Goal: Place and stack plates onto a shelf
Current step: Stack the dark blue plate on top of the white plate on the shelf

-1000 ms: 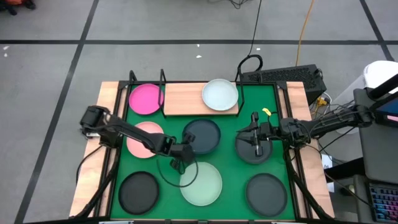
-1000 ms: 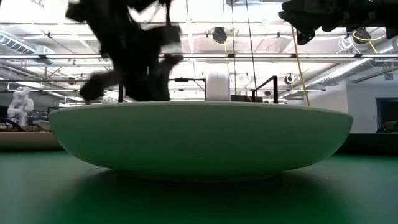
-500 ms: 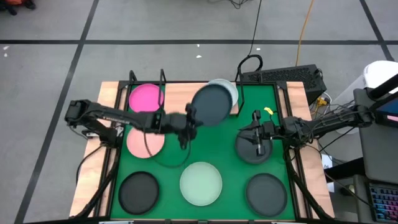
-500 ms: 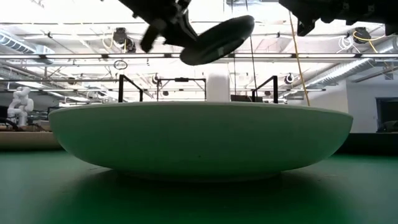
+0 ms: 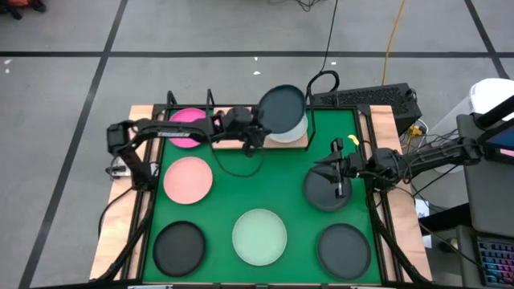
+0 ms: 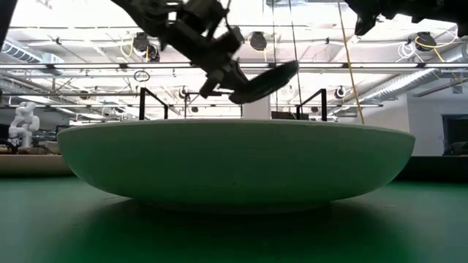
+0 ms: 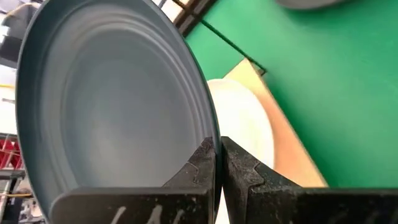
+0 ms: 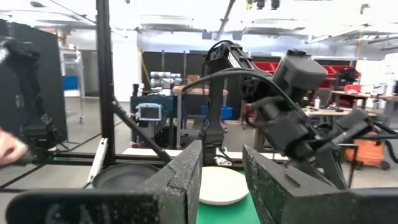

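We've got the left claw point(image 5: 259, 131) clamped on the rim of a dark grey plate point(image 5: 282, 110), up in the air at the far side of the counter point(image 5: 141, 120). The relation that matters: the plate hangs just over the white plate point(image 5: 294, 128) already sitting on the right end of the shelf point(image 5: 233, 125). From above the dark disc covers most of the white one, with the white rim showing at its near-right edge. So the drop spot is right under the load, not off to a side.

The plate's tilted, though. In the low view point(image 6: 263, 80) its right edge sits higher than the edge the claw pinches, and the left wrist view shows the white plate point(image 7: 245, 127) beyond the dark rim, w/ shelf board next to it. We judge it needs levelling before lowering, else one edge lands first and may slide.

Right claw point(image 5: 339, 167) hovers over another dark plate point(image 5: 325, 191) at the right of the green mat point(image 5: 265, 181), fingers apart, gripping nothing, well away from the shelf. Left arm's plainly the nearer one for this stack.
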Available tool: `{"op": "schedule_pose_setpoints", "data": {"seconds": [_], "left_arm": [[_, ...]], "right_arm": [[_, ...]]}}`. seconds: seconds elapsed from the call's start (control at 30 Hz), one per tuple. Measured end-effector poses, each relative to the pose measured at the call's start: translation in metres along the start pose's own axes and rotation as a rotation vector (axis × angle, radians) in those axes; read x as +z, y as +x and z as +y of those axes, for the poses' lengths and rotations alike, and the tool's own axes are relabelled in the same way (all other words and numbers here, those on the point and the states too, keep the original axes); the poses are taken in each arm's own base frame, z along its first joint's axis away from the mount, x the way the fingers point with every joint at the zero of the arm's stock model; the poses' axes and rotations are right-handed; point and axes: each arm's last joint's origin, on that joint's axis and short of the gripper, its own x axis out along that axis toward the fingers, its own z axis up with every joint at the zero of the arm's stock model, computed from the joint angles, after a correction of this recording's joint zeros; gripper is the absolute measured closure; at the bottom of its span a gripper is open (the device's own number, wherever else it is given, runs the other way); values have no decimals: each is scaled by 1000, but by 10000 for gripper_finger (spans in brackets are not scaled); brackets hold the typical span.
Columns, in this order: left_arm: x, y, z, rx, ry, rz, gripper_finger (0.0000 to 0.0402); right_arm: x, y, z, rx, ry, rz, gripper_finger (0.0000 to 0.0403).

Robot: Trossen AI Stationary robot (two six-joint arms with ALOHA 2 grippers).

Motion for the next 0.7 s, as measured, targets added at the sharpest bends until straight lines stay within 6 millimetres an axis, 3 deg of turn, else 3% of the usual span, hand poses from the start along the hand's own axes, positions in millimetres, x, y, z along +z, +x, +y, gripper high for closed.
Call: {"op": "schedule_pose_setpoints", "data": {"seconds": [0.3, 0.43, 0.7], "left_arm": [[-10, 38, 8, -146, -4, 113, 391], [-15, 51, 1, -176, -9, 134, 369], [-19, 56, -4, -180, -10, 175, 338]], "right_arm": [[1, 0, 0, -3, 9, -7, 305], [1, 0, 0, 0, 9, -7, 305], [1, 0, 0, 0, 8, -5, 305]]}}
